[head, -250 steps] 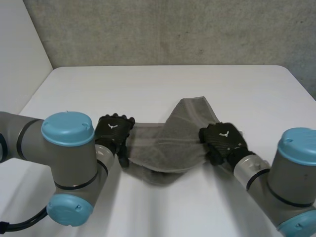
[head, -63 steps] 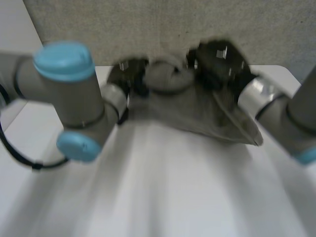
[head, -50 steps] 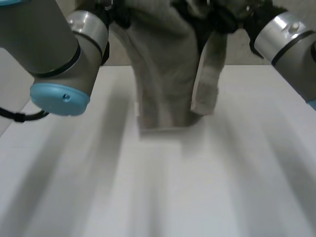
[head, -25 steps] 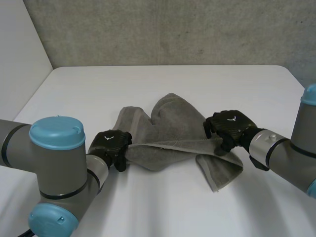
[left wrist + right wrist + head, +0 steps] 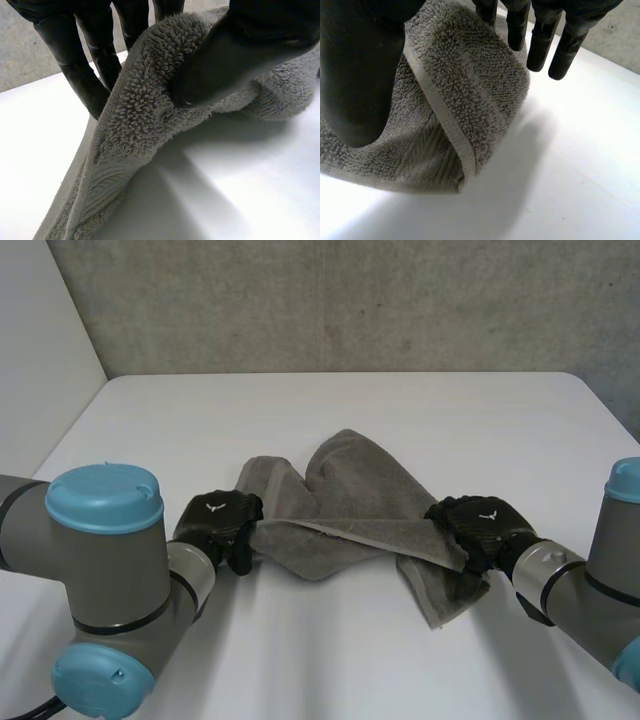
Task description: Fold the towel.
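Observation:
A grey towel (image 5: 350,500) lies bunched and partly doubled over in the middle of the white table (image 5: 330,410). My left hand (image 5: 218,522) is at the towel's left edge. In the left wrist view its thumb (image 5: 250,50) presses a fold of towel (image 5: 140,125) against the fingers (image 5: 95,65), so the fold is pinched and held a little off the table. At the towel's right end sits my right hand (image 5: 480,530). Its fingers (image 5: 540,35) are straight and off the cloth, and a folded towel corner (image 5: 470,90) lies on the table under the palm, beside the thumb (image 5: 355,75).
Bare white table surrounds the towel on all sides. A grey wall (image 5: 350,300) rises behind the far edge, and a white panel (image 5: 40,340) stands at the far left. Both grey arms come in over the near edge.
A second ago both hands held the towel high. They have come down and laid it on the table. The right hand's fingers have straightened and let go; the left still pinches its edge.

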You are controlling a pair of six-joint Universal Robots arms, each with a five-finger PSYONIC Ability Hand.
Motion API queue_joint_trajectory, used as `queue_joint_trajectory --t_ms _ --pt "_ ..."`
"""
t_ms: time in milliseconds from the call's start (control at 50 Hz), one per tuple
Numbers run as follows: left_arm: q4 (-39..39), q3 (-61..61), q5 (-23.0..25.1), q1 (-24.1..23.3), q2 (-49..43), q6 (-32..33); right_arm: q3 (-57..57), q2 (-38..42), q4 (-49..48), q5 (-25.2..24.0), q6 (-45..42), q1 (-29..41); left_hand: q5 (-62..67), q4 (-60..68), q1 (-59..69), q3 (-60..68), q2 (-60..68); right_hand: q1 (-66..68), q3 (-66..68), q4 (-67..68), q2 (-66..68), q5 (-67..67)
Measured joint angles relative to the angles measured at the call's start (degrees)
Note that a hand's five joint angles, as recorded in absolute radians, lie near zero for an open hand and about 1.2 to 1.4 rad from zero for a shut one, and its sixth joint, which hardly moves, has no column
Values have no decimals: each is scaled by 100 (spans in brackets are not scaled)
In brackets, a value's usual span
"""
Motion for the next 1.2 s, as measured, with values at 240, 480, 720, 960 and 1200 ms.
queue_joint_trajectory --t_ms 240,480,720,960,1200 --pt "7 38 2 71 -7 0 79 185 -535 13 36 -122 0 0 0 0 0 1257 1261 1228 1224 1489" --pt "76 721 26 358 -3 169 -1505 352 -454 220 -60 -118 0 0 0 1 0 6044 6162 6141 6103 6276" --pt "209 4922 82 979 -381 1619 -5383 241 -1233 681 -258 -53 81 34 0 6 224 6220 6162 6142 6103 6276" --pt "-225 4778 138 931 -253 1534 -4563 117 -638 105 -255 -31 181 33 64 12 242 6220 6162 6142 6103 6315" --pt "515 435 153 995 417 1609 -1476 -330 -218 -269 -358 -108 181 34 65 14 242 6220 6162 6143 6103 6310"
